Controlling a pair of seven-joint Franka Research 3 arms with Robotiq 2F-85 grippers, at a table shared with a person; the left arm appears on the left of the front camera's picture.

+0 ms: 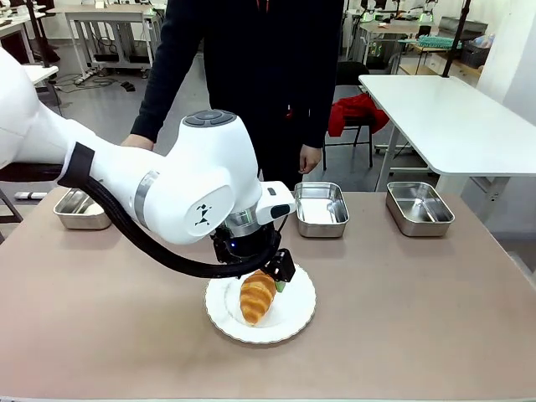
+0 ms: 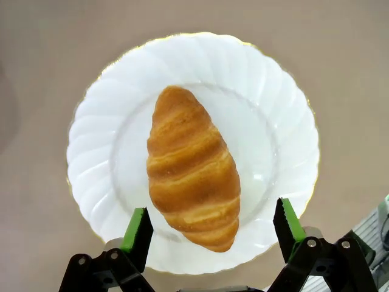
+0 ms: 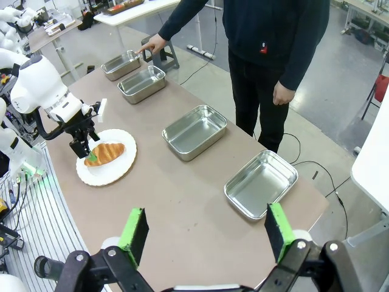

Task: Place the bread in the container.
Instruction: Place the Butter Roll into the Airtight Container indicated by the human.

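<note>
The bread, a golden-brown croissant [image 2: 191, 176], lies on a round white plate [image 2: 285, 121] near the table's front middle; the croissant [image 1: 256, 296] is also in the front view. My left gripper [image 2: 211, 224] hangs just above it, open, its green pads on either side of the croissant's near end without touching. In the front view the left gripper [image 1: 273, 280] sits over the plate's back edge. A row of shiny steel pans lines the far side of the table; a person's hand [image 3: 151, 44] points at the end pan [image 3: 120, 64]. My right gripper [image 3: 205, 231] is open, high above the table.
The other pans [image 3: 141, 83] [image 3: 194, 131] [image 3: 261, 182] stand in a row along the far edge. In the front view my left arm [image 1: 180, 188] covers part of that row. The person [image 1: 251, 75] stands close behind the table. Bare tabletop [image 1: 419, 318] stretches right of the plate.
</note>
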